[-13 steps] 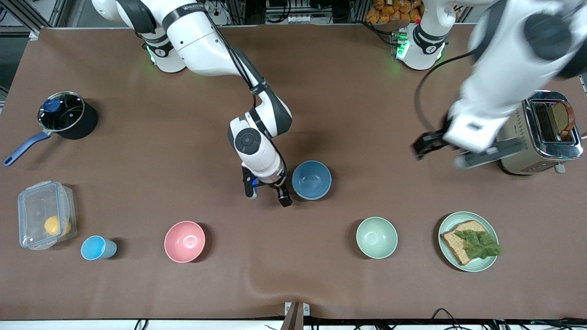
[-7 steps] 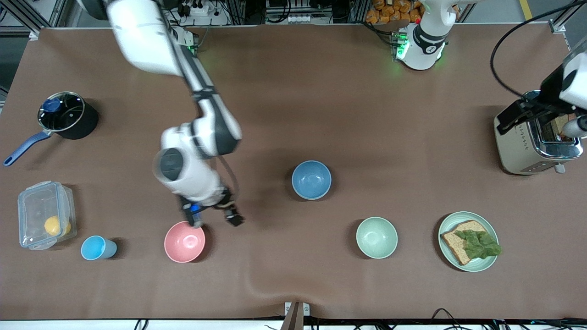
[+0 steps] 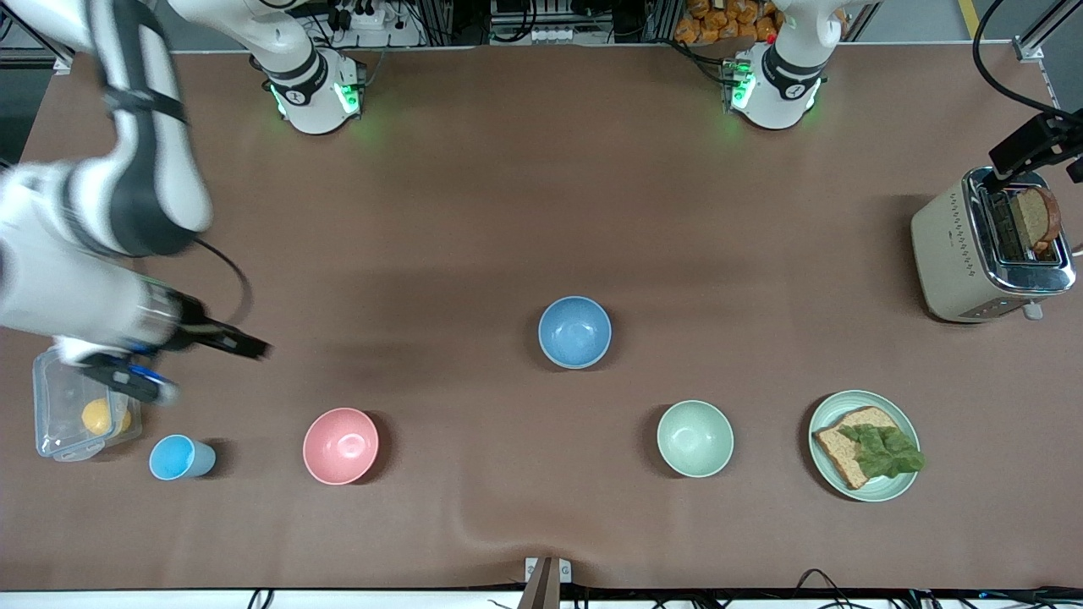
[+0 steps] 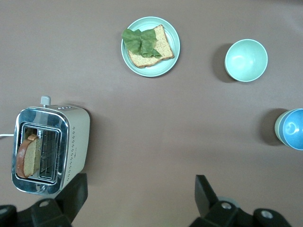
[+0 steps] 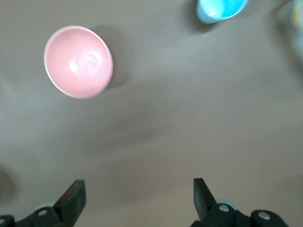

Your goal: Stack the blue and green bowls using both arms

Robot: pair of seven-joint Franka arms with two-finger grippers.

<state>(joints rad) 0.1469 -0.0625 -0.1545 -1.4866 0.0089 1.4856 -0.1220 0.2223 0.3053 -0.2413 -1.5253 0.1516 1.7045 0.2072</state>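
Front view, table contents: blue bowl (image 3: 574, 331), upright, near the table's middle, untouched. Green bowl (image 3: 695, 438), upright, nearer the camera and toward the left arm's end, well apart from the blue bowl; beside it, a green plate (image 3: 864, 445) bearing bread and a leaf. Pink bowl (image 3: 340, 445) and small blue cup (image 3: 181, 457) toward the right arm's end; clear lidded box (image 3: 83, 396) beside the cup. Toaster (image 3: 992, 245) with a slice in its slot, at the left arm's end. Right gripper (image 3: 207, 365): empty, fingers spread wide, above the bare table next to the box. Left gripper (image 4: 139, 196): empty, fingers spread, high above the table beside the toaster.
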